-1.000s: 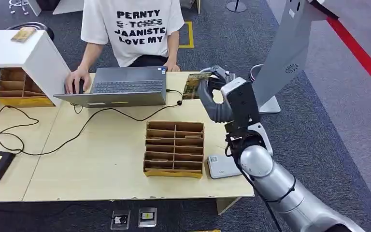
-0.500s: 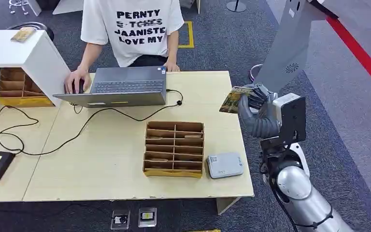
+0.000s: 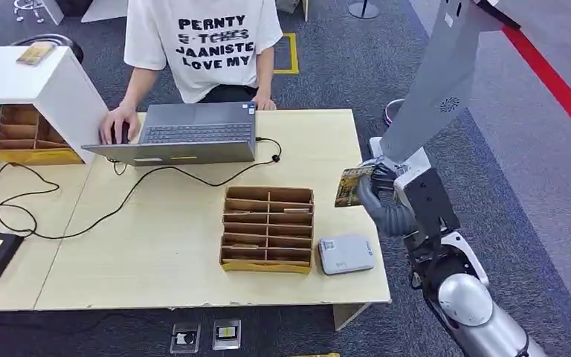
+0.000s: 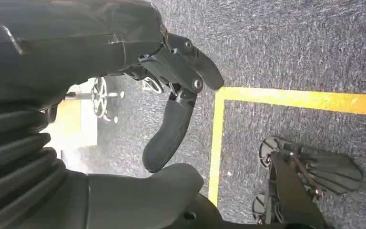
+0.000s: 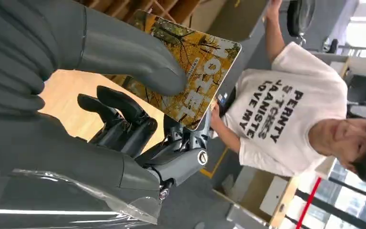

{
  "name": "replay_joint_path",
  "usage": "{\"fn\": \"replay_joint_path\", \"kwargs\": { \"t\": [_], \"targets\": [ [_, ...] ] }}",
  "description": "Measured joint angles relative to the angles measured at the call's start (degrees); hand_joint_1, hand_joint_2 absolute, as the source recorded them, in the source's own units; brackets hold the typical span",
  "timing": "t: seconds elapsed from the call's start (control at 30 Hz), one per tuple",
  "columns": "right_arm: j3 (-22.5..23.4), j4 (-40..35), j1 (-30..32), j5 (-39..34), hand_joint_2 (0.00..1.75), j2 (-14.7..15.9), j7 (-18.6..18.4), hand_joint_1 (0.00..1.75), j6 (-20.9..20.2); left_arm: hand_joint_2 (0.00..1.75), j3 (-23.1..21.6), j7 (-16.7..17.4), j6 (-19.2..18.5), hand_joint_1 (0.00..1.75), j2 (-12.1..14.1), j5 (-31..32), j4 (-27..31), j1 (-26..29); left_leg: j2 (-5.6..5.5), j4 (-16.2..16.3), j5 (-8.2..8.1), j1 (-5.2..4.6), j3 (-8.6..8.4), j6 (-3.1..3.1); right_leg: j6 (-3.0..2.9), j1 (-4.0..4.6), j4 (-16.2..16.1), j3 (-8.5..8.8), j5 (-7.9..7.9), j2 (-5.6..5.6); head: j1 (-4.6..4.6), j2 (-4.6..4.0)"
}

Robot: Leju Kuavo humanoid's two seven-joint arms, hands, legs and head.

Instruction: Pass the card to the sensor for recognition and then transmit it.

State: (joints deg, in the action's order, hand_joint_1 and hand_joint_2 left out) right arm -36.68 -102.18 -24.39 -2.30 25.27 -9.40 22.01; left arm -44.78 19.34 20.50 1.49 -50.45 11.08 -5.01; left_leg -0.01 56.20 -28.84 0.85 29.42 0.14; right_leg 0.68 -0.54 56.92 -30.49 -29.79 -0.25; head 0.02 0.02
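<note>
Right hand [image 3: 381, 195] pinches the card [image 3: 348, 187], thumb [image 5: 124, 50] pressed on its printed face, dark fingers behind. Card is held above the table's [image 3: 171, 253] right edge, beyond the grey sensor [image 3: 346, 254], beside the wooden organizer [image 3: 269, 227]. Left hand [image 4: 171, 95] hangs over carpet, fingers loosely curled, holding nothing. Farther back: laptop [image 3: 186, 132], person [image 3: 204, 44] with one hand on a mouse.

Right hand [image 3: 378, 195] is raised at about 3 o'clock, thumb and fingers pinching the card [image 3: 348, 187]; left hand [image 4: 171, 90] hangs with fingers apart.
</note>
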Motion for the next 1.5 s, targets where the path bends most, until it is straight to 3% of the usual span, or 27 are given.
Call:
{"fn": "replay_joint_path", "kwargs": {
  "t": [0.63,1.1,1.5],
  "targets": [
    [-5.2,6.1,0.3,0.8,1.75,-0.7,-0.4,1.75,-4.8,1.75,0.0,-0.2,-0.2,0.47,0.0,-0.4,0.0,0.0,-0.02,0.0,0.00,0.00,0.03,0.00,0.00,0.00,0.0,-0.01,0.00,-0.02,0.00,0.00],
    [-6.1,11.3,-0.9,8.1,1.75,1.9,-5.9,1.75,-5.2,1.75,-0.1,-0.3,-0.3,0.45,0.1,-1.2,0.0,0.0,-0.02,0.0,0.00,-0.01,0.02,0.00,0.00,-0.01,0.0,-0.02,0.00,-0.01,0.00,0.00],
    [-6.2,15.0,-1.1,10.4,1.75,2.4,-7.1,1.75,-7.3,1.75,-1.0,-0.5,0.1,0.45,0.1,-2.2,0.0,0.0,-0.02,0.0,0.00,-0.01,0.03,0.00,0.00,-0.01,0.0,-0.02,0.00,-0.01,0.00,0.00]
  ]
}}
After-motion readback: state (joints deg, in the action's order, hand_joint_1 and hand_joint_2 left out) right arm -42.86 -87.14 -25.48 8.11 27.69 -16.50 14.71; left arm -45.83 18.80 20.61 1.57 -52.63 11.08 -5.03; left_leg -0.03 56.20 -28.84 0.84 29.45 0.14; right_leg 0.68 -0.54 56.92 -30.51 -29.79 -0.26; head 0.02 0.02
